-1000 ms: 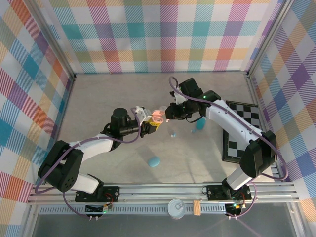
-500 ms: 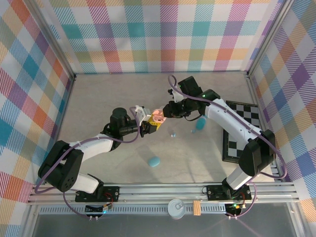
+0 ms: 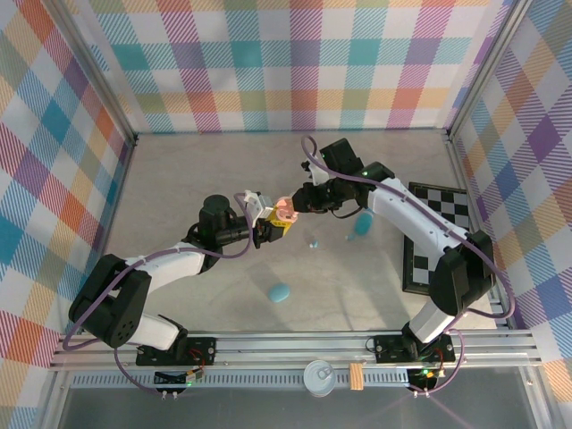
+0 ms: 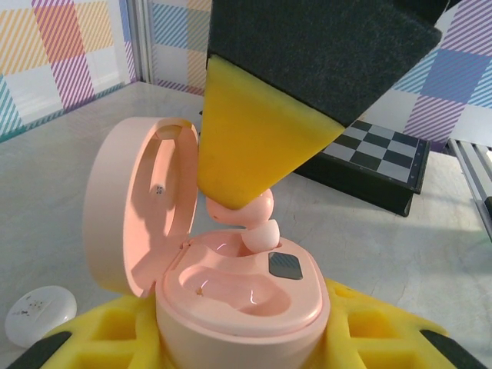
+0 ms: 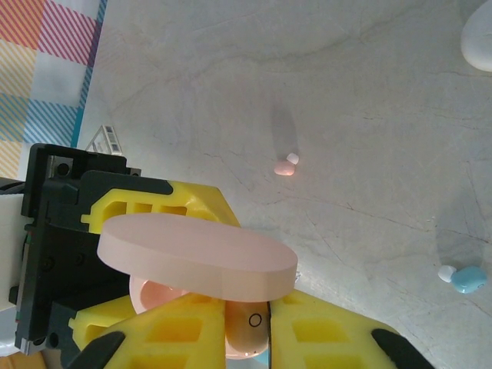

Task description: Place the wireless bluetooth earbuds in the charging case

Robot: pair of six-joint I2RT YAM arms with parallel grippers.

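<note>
— Above the middle of the table [image 3: 179, 170], what is gripped by the left gripper [image 3: 271, 225]?
— The pink charging case [image 4: 238, 307] is clamped between its pads, lid open.
— And the right gripper [image 3: 302, 204]?
— It is closed on a pink earbud [image 4: 247, 217], held at the case's open cavities; contact cannot be told. A second earbud [image 5: 286, 164] is seen lying on the table.

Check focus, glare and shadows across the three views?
Left wrist: pink case sharp, small glints in its wells, checkerboard behind slightly soft. Right wrist: loose pink earbud casts a faint shadow, no glare. Top external: even light, soft shadows on the table.
</note>
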